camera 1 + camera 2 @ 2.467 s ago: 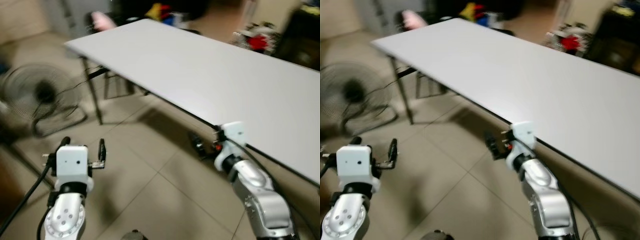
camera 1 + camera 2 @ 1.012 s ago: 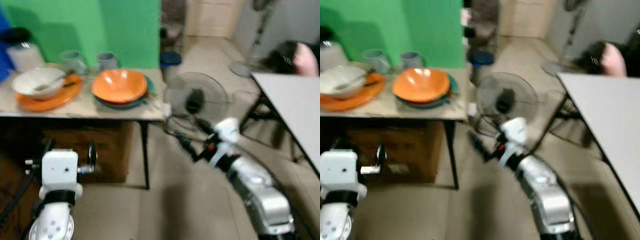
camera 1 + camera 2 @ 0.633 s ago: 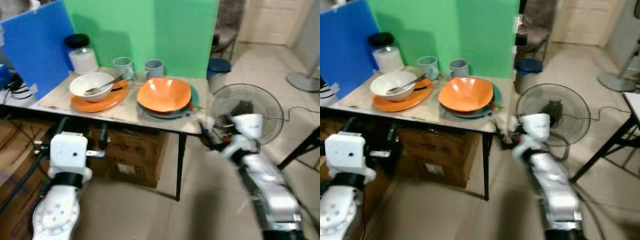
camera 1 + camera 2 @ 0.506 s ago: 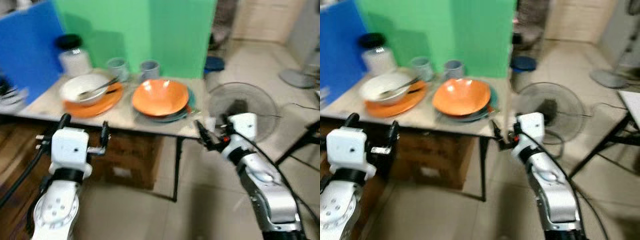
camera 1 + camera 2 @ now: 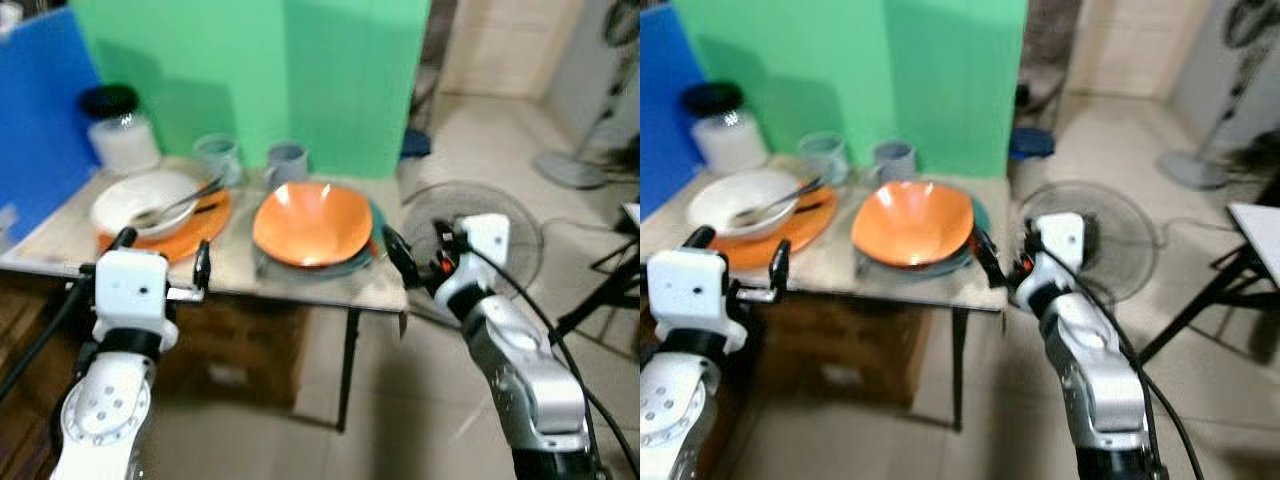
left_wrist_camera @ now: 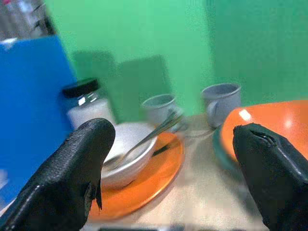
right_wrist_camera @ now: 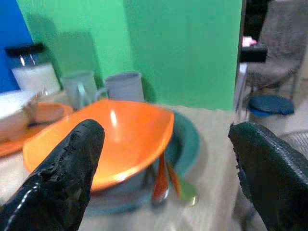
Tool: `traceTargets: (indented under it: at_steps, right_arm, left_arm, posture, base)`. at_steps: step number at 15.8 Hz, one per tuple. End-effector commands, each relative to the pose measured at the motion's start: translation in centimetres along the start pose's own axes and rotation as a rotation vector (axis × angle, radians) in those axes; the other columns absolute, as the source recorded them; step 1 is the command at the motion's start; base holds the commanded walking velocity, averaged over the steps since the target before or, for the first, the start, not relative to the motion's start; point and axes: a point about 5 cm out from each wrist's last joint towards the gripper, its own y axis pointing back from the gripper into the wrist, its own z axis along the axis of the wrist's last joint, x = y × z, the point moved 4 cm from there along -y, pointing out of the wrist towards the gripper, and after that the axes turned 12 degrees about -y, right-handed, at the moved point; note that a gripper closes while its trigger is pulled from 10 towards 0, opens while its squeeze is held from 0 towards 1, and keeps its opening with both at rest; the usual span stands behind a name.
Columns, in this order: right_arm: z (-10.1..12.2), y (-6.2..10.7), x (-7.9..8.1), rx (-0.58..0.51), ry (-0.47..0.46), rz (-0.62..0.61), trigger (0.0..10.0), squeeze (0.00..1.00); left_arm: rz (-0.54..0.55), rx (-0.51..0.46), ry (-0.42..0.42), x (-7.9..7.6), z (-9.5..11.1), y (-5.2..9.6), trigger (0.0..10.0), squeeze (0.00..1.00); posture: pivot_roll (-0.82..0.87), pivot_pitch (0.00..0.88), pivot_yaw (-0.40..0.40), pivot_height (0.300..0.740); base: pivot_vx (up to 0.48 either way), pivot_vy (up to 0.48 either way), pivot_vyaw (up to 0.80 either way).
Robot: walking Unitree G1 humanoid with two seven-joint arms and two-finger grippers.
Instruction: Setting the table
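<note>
Since the earlier frames, the view is being swung from a bare white table to a small table laden with dishes, and both hands are being brought up to its near edge.

Item: orange bowl, wide and shallow, glossy, being carried on a teal plate near the table's right edge; spoon-like utensils are being sheltered under its rim.
Item: white bowl with a spoon, on an orange plate, toward the left edge.
Item: two grey cups and a lidded jar, along the far edge.

Right hand: fingers spread, nothing being held, being kept just beside the right corner; the orange bowl is lying directly ahead of it and is judged nearer to this arm.
Left hand: fingers spread, empty, being held before the white bowl.
</note>
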Motion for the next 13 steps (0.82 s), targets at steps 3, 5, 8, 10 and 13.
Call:
traceTargets:
  at_steps: [3,5,8,10,13]
  right_arm:
    - [1.0,-0.4,0.0,-0.006,-0.009,0.033,10.0,0.0]
    - [0.8,-1.0,0.3,0.048,0.008,0.052,10.0,0.0]
    - [0.8,-2.4,1.4,0.126,0.02,0.081,10.0,0.0]
    - [0.3,-2.8,1.5,0.224,-0.004,0.073,10.0,0.0]
    - [1.3,-4.6,0.9,0.272,-0.049,0.008,10.0,0.08]
  left_arm:
    - [-0.033,-0.015,0.004,-0.6,0.5,-0.2,10.0,0.0]
    - [-0.024,-0.013,0.011,-0.3,0.4,-0.4,10.0,0.0]
    - [-0.072,-0.019,0.02,-0.7,0.4,-0.7,10.0,0.0]
    - [-0.132,-0.021,0.026,-1.3,0.4,-0.9,10.0,0.0]
    - [-0.293,-0.033,0.012,-2.3,0.4,-1.0,10.0,0.0]
  posture:
    - [-0.01,0.0,0.011,0.74]
    - [-0.02,0.0,0.012,0.74]
    - [-0.04,0.0,0.025,0.74]
    - [-0.04,0.0,0.023,0.74]
    - [-0.05,0.0,0.008,0.74]
  base:
    - [0.344,0.0,0.0]
    - [0.345,0.0,0.0]
    - [0.341,0.0,0.0]
    - [0.146,0.0,0.0]
    - [0.0,0.0,0.0]
